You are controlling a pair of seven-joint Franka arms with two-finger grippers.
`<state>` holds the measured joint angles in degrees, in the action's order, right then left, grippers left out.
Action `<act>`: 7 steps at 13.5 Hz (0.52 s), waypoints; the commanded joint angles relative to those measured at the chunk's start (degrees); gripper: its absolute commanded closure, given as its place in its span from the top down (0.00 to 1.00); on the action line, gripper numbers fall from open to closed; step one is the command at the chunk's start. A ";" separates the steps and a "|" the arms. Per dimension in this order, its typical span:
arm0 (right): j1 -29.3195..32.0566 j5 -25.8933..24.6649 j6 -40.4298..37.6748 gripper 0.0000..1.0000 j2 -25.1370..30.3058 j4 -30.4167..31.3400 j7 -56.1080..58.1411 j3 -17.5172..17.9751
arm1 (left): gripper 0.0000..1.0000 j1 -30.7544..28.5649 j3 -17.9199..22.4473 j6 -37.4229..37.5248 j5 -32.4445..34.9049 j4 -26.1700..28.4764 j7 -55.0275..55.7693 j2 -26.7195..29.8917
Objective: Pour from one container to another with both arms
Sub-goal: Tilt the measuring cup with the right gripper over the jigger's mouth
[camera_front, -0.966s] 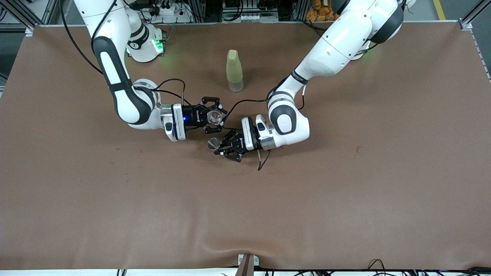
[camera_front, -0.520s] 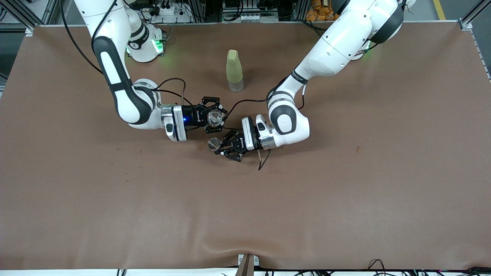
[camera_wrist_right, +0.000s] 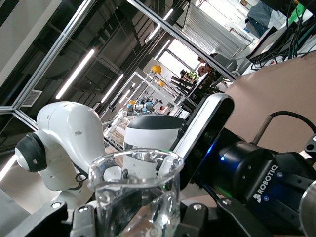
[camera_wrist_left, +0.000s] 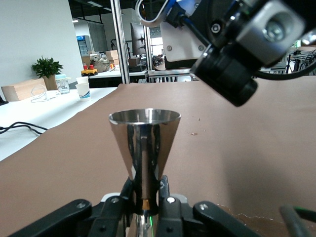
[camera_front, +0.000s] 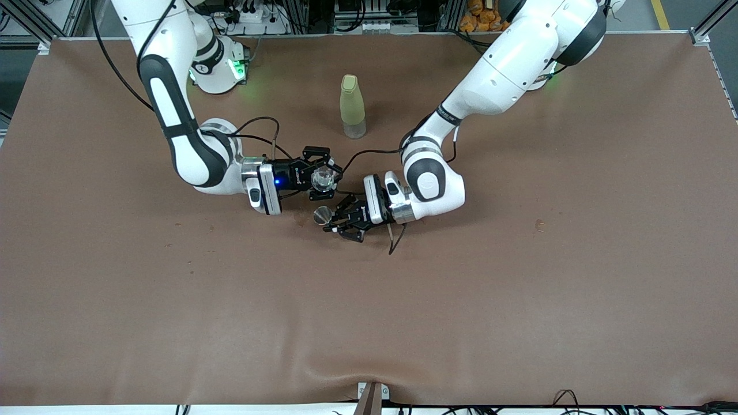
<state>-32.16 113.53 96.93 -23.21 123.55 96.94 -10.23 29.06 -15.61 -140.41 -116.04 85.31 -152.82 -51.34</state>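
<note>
Both grippers have stayed in place at the middle of the front view since the earlier frames, the right one tilting slightly; nothing else has shifted.

At the centre of the frame the right gripper [camera_front: 320, 177], reaching in from the arm based at upper left, is closed around a clear glass beaker [camera_front: 323, 179]. Just below it in the picture, the left gripper [camera_front: 337, 220], from the arm based at upper right, is clamped on the stem of a metal measuring cup [camera_front: 321, 215]. The two vessels sit near each other but apart, both over the middle of the desk [camera_front: 519, 300].

In my judgement this is the pour under way: each container is secured and the beaker is tipped toward the cup. The beaker gives and the cup receives. The next move calls for keeping the beaker's lip above the cup's mouth and rolling the wrist slowly, since both mouths are small.

The cup [camera_wrist_left: 144, 143] is polished steel, a flaring cone on a narrow waist, mirror-smooth and likely slippery. The beaker [camera_wrist_right: 136, 197] is thin, transparent and cylindrical with a rolled rim; whether it holds liquid is unclear. Above the centre of the front view stands a tall, frosted yellow-green bottle [camera_front: 352, 107] with a cap, untouched. A matte brown covering, wrinkled along the lower edge, lies over the desk.
</note>
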 commanded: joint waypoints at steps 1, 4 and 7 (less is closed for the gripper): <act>-1.07 1.52 0.19 0.00 0.79 0.28 -3.50 -0.50 | 0.00 0.12 -0.22 0.40 -2.70 0.64 -3.45 0.10; -1.07 1.52 0.27 0.00 0.79 0.28 -3.86 -0.50 | 0.00 0.12 -0.22 0.84 -2.78 0.64 -3.54 0.10; -1.16 1.52 0.19 0.00 0.79 0.28 -3.86 -0.50 | 0.00 0.03 -0.22 1.01 -2.87 1.17 -3.98 0.19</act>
<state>-32.17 113.54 96.93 -23.21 123.55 94.03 -10.22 29.08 -15.71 -140.19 -116.85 86.01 -154.29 -51.35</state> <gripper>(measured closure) 0.850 0.789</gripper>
